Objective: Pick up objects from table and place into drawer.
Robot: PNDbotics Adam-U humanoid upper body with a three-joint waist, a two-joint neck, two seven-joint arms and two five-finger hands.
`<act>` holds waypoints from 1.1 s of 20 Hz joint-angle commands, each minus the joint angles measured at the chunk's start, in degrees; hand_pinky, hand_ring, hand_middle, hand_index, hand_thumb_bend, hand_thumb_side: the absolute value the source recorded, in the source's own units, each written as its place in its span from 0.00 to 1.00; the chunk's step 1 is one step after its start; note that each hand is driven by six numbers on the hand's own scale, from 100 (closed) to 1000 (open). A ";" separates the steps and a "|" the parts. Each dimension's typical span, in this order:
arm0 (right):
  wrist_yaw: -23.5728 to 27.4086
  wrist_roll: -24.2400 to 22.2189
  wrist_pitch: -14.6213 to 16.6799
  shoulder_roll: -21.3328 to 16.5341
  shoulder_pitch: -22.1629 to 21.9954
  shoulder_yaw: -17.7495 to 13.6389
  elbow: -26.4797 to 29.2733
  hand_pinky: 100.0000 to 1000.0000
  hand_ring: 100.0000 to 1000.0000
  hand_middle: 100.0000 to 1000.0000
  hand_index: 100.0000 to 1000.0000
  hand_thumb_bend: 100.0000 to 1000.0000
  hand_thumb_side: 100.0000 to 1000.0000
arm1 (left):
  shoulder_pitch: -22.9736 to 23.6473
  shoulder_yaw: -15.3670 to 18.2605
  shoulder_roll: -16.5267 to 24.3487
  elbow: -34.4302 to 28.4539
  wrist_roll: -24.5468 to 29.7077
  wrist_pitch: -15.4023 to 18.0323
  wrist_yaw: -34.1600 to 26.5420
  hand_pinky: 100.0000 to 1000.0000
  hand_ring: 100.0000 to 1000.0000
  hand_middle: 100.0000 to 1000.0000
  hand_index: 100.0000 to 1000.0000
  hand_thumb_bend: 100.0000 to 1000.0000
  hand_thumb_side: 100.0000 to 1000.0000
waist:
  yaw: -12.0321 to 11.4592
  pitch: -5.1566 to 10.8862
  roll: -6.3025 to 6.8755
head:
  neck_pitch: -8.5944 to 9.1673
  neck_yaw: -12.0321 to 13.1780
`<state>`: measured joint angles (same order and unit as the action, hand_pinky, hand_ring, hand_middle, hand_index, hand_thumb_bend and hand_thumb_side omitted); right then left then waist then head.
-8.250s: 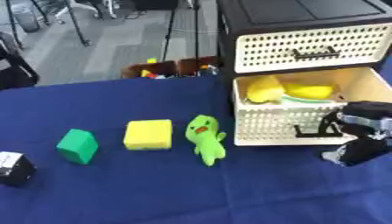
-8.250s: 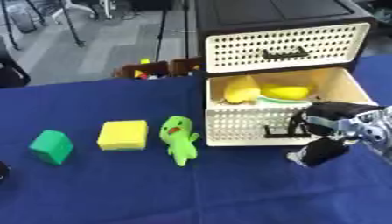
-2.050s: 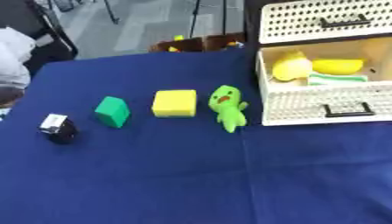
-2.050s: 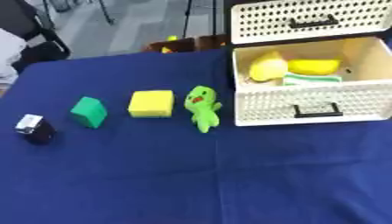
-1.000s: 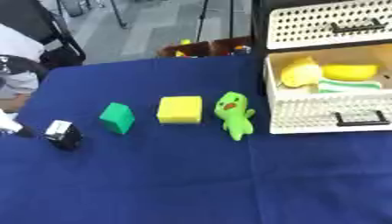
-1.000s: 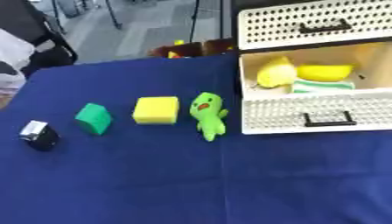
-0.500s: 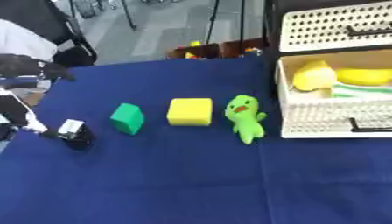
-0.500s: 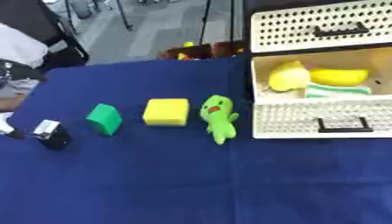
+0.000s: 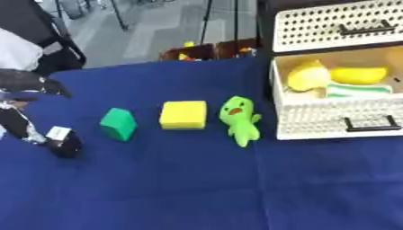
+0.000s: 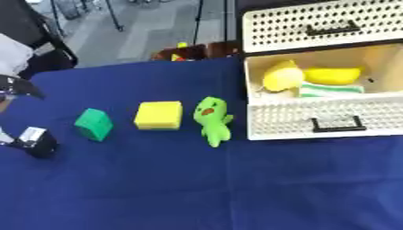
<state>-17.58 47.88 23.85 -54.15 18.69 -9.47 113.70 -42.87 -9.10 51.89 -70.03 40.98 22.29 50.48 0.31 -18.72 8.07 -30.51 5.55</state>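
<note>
— What lies on the blue cloth [image 9: 197, 188]?

— A row of soft-looking things: a green block [image 9: 118, 124] with slanted faces, a flat yellow sponge square [image 9: 183, 114], and a plush green bird [image 9: 241, 119] with an orange beak lying lengthwise. Just left of them sits a small black cube [image 9: 63, 143] with a white face.

— And the drawer?

— A cream plastic drawer [image 10: 327, 119], its front perforated in a grid with a black handle, stands pulled open just right of the bird. Inside are two rounded yellow pieces [image 10: 303, 76] and a flat green-and-white striped thing [image 10: 330, 89]. Above it a second perforated drawer front [image 10: 323, 20] is closed.

— The hands?

— The left hand [image 9: 17, 119] shows at the left edge, just beside the black cube; its dark and silver parts are blurred, so whether its fingers are spread or curled cannot be told. The right hand shows in neither view.
</note>
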 commanded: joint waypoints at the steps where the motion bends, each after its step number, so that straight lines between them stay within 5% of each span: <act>1: 0.76 4.09 3.87 -1.04 0.92 -0.22 0.89 0.56 0.70 0.63 0.79 0.00 1.00 | -0.99 0.08 1.43 1.20 2.66 1.46 0.68 0.87 0.92 0.89 0.95 0.62 0.45 | -0.01 0.92 -0.21 | 0.89 0.06; 22: 1.46 4.09 4.28 0.33 1.45 -0.62 0.89 0.55 0.69 0.60 0.78 0.00 1.00 | -3.16 1.69 -2.95 14.54 0.41 0.17 11.31 0.85 0.91 0.88 0.94 0.56 0.43 | 1.94 -0.43 0.17 | 2.67 1.53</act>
<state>-16.61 47.85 23.88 -52.67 19.62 -9.34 113.70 -44.95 -8.40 47.29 -55.56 41.09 21.77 60.72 2.31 -20.20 8.44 -28.51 6.79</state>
